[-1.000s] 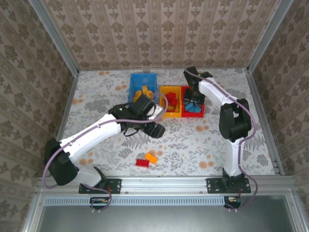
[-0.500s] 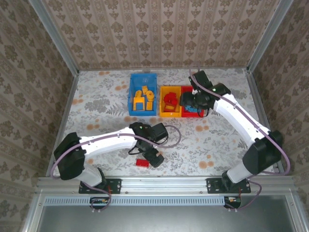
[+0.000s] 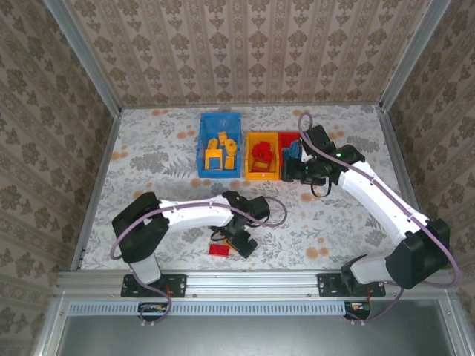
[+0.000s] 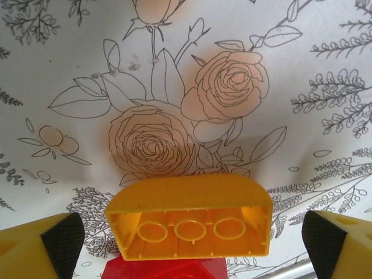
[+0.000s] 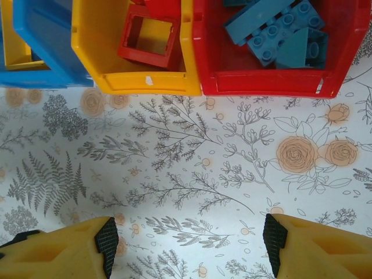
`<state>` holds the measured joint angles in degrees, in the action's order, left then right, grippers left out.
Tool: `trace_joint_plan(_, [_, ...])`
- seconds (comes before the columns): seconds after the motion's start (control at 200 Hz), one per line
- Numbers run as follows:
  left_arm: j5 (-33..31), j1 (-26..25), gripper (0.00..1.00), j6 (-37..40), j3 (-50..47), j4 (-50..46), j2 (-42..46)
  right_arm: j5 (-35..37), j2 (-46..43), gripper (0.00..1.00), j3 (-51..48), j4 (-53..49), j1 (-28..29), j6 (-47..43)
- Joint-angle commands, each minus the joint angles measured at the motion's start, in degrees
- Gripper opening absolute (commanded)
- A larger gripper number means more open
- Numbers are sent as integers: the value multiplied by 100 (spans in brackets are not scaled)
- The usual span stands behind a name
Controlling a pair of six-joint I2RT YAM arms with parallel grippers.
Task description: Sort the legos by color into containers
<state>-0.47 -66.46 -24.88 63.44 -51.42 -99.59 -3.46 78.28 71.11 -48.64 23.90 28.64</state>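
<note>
Now that the left arm has swung down from the bins to the near edge of the counter (image 3: 148,163), its left gripper (image 4: 189,235) sits right over the last two loose pieces. A second ago it was up by the blue bin (image 3: 204,167), so this looks like the start of a fresh pick. From the wrist cam, the jaws are spread wide with nothing held, one on each side of a yellow-orange brick (image 4: 189,224). It's tipped on its side with the hollow underside facing the camera. A red brick (image 4: 165,270) is touching it just below.

Meanwhile the right gripper (image 5: 190,244) has backed off from over the red bin (image 5: 261,90). It hovers above bare counter just in front of it, jaws released and empty, so I'd guess it just dropped something in.

Funny thing is the colours don't match the bins: yellow bricks (image 3: 220,148) are in the blue one, a red frame brick (image 5: 148,35) is in the yellow bin (image 5: 99,64), and blue bricks (image 5: 273,32) are in the red one. Still sorted though, and nearly finished I'd say.
</note>
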Motion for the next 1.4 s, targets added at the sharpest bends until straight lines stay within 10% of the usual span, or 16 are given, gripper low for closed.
trace_joint_plan(0.0, [43, -52, 100, -262, 139, -63, -172, -119, -75, 70, -27, -58, 2, -102])
trace_joint_plan(0.725, [-231, 171, 64, -293, 336, -133, -91, -483, -296, 69, -72, -70, 2, -53])
trace_joint_plan(1.035, [-199, 1700, 63, 213, 1619, -681, 321, -3017, -1066, 70, -314, 1387, -8, -71])
trace_joint_plan(1.39, [-198, 3548, 61, 928, 3876, -435, -890, -2646, 352, 68, 1036, 1300, 106, 103])
